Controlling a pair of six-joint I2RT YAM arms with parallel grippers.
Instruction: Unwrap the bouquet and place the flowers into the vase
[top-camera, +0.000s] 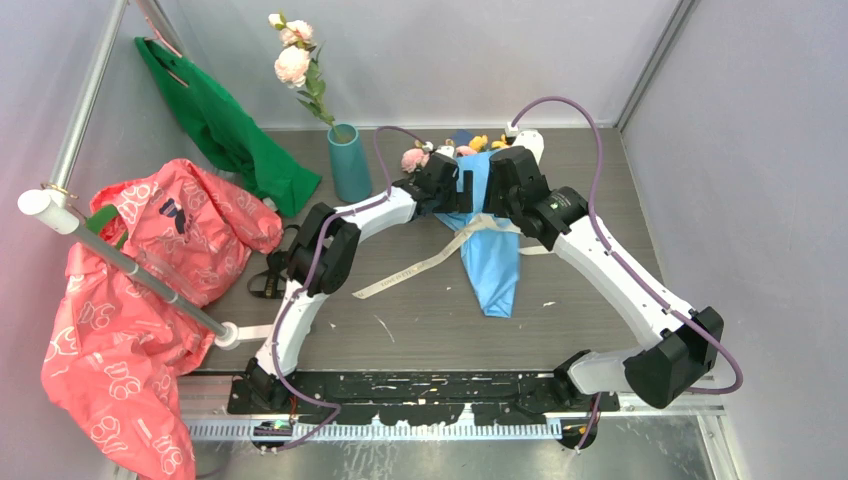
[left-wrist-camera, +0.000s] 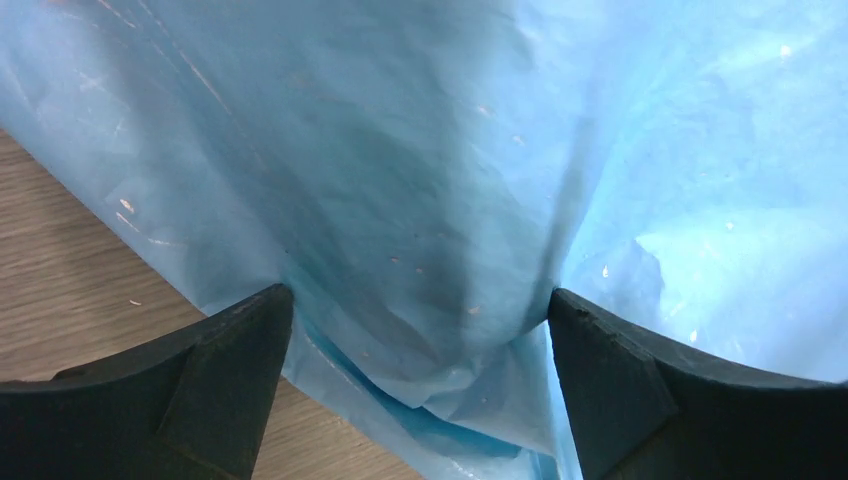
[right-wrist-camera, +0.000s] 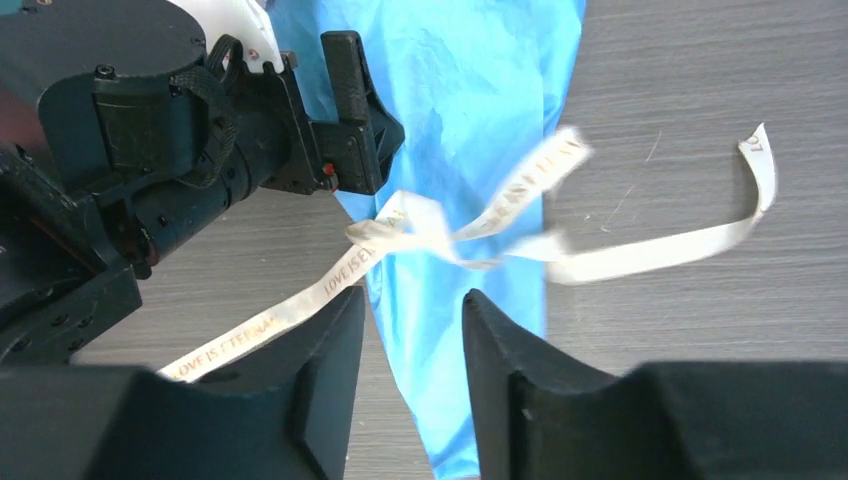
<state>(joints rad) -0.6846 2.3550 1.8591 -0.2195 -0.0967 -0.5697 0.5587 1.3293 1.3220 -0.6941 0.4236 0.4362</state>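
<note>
- The left pincer (left-wrist-camera: 420, 295) stands wide apart. Its two fingers straddle a bunched fold of the blue paper (left-wrist-camera: 430, 180), which fills the gap without being clamped.
- The right pincer (right-wrist-camera: 412, 300) is only partly apart, with a narrow gap and nothing gripped in it. The knot of the cream ribbon (right-wrist-camera: 440, 235) lies just beyond its tips, across the paper.
- The bouquet (top-camera: 490, 255) lies flat on the surface (top-camera: 450, 330) under both pincers. Its narrow tip points toward the arm bases, and its flower heads (top-camera: 480, 143) peek out at the far end.
- One ribbon tail trails left along the surface toward the left arm; another curls off to the other side.
- The vase (top-camera: 348, 160) stands upright near the left pincer, on its left, with pink flowers (top-camera: 293, 60) in it.
- A green bag (top-camera: 230, 120) hangs to the left of the vase.
- A red-pink bag (top-camera: 140, 290) is draped over a pole at the left edge, well apart from the bouquet.
</note>
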